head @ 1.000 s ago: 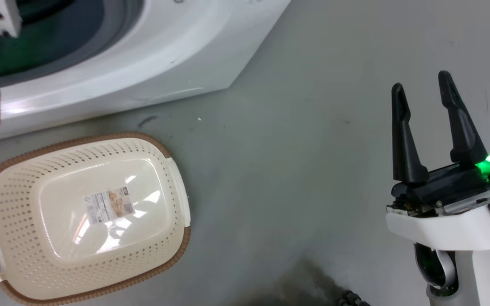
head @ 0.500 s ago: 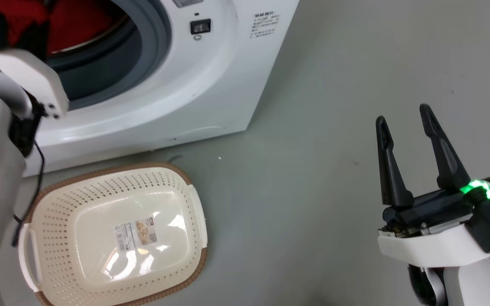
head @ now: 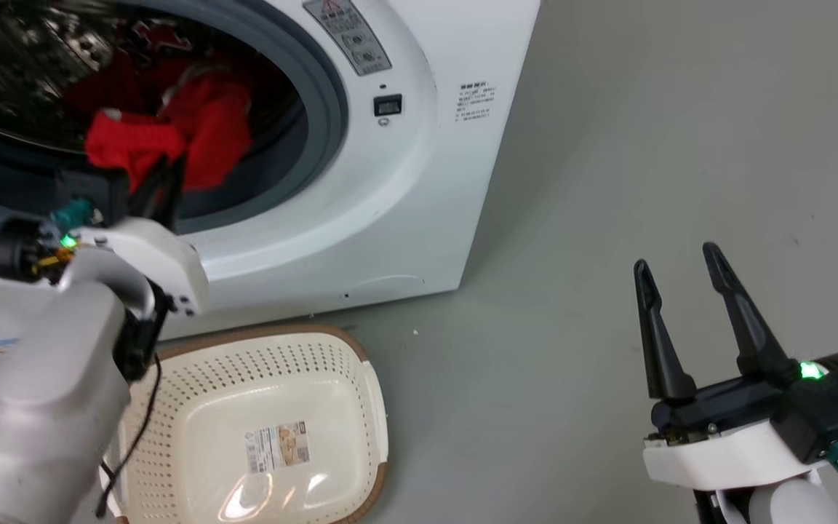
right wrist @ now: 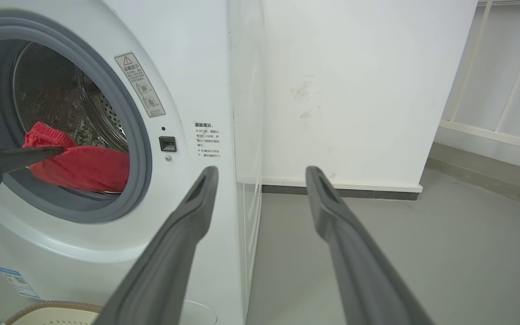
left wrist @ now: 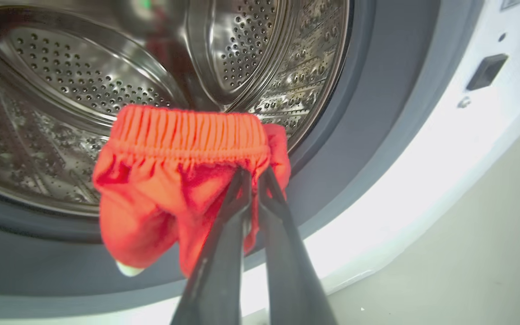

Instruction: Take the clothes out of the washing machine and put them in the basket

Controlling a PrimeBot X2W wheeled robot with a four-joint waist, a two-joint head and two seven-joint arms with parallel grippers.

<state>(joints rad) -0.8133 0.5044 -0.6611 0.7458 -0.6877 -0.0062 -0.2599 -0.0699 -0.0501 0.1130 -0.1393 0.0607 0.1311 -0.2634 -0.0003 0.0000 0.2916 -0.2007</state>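
Currently left pincer (left wrist: 252, 174) clenching red shorts (left wrist: 183, 180) at washing machine (head: 404, 218) mouth, apparently extracting first item. Right pincer (head: 675, 256) hanging spread, gripping nothing. Basket (head: 281, 356) sitting on floor below, no garment in yet. More red cloth (head: 164, 44) lying in drum.

The right gripper (right wrist: 261, 174) holds its 2 dark fingers wide apart with nothing between them, pointing toward the front corner of the washing machine (right wrist: 197, 90). Red clothes (right wrist: 88, 169) show in its round opening. The left gripper (right wrist: 54, 152) reaches in from the left, its tip at the ribbed waistband. The brown rim of the basket (right wrist: 52, 306) shows on the grey floor (right wrist: 422, 243) below the machine.
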